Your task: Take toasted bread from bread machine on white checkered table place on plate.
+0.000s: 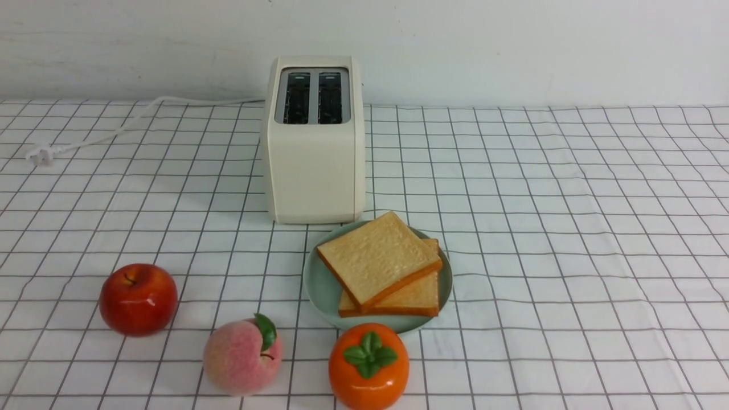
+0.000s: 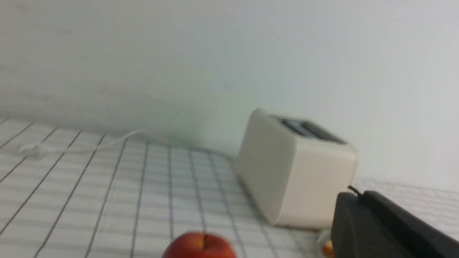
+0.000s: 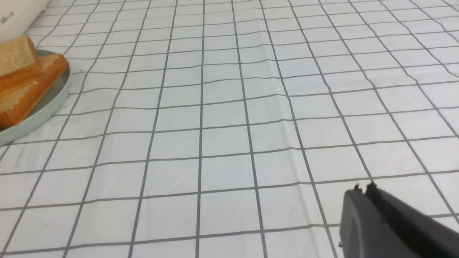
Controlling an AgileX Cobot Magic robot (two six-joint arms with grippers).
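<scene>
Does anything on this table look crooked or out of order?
Nothing is spilled or visibly damaged. Only the upper toast slice looks askew: it lies turned across the lower slice on the plate, rather than squarely stacked.

Two square slices of toast (image 1: 380, 256), golden-tan with orange-brown crusts, lie flat and overlapping on the round, pale green plate (image 1: 320, 285), the upper one turned askew and slightly tilted across the lower. The plate sits on the worktop (image 1: 547, 256), spread with white cloth in a thin black grid, lightly wrinkled. Near the plate stands the boxy cream toaster (image 1: 316, 171), upright, its two dark slots rimmed in grey.
</scene>
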